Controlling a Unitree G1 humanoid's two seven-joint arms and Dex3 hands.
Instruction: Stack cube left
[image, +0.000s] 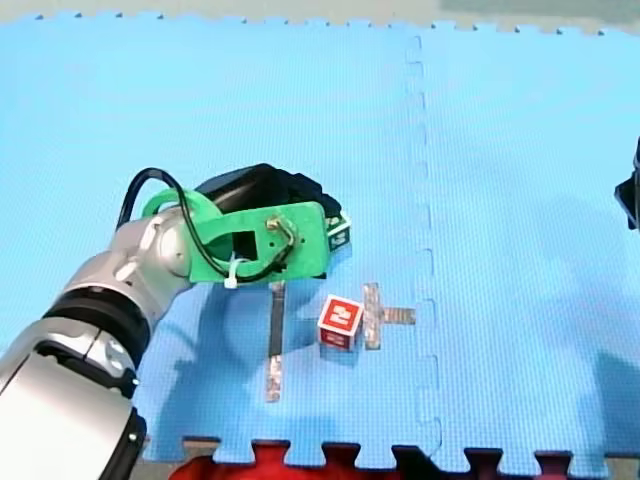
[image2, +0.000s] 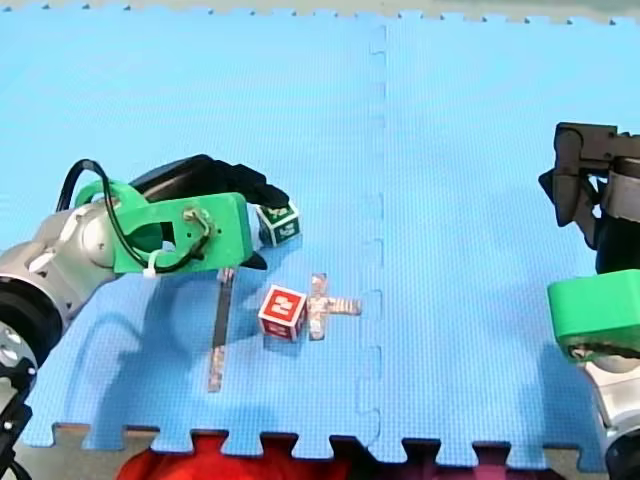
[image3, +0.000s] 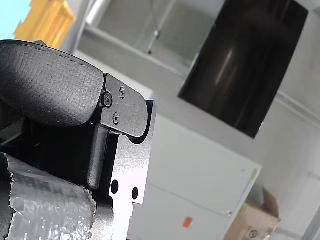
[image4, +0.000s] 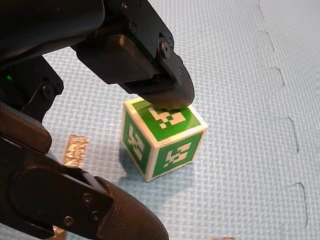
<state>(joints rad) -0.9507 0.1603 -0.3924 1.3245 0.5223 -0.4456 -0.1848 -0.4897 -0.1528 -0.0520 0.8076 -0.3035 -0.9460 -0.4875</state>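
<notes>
A green cube (image: 341, 236) with white markers sits on the blue foam mat (image: 500, 150), left of centre. My left hand (image: 332, 232) reaches in from the left and hangs over it. In the second wrist view one black fingertip (image4: 167, 95) touches the top of the green cube (image4: 162, 137), while the thumb (image4: 120, 215) stays clear of it. The cube rests on the mat. A red cube (image2: 283, 312) stands a little nearer and to the right of the green one, beside a taped cross. My right hand (image2: 578, 195) is raised at the right edge and holds nothing.
A long strip of silver tape (image: 274, 345) lies on the mat below the left hand, and a taped cross (image: 376, 316) lies right of the red cube. A mat seam (image: 425, 230) runs front to back. Red cloth (image: 230, 470) shows past the front edge.
</notes>
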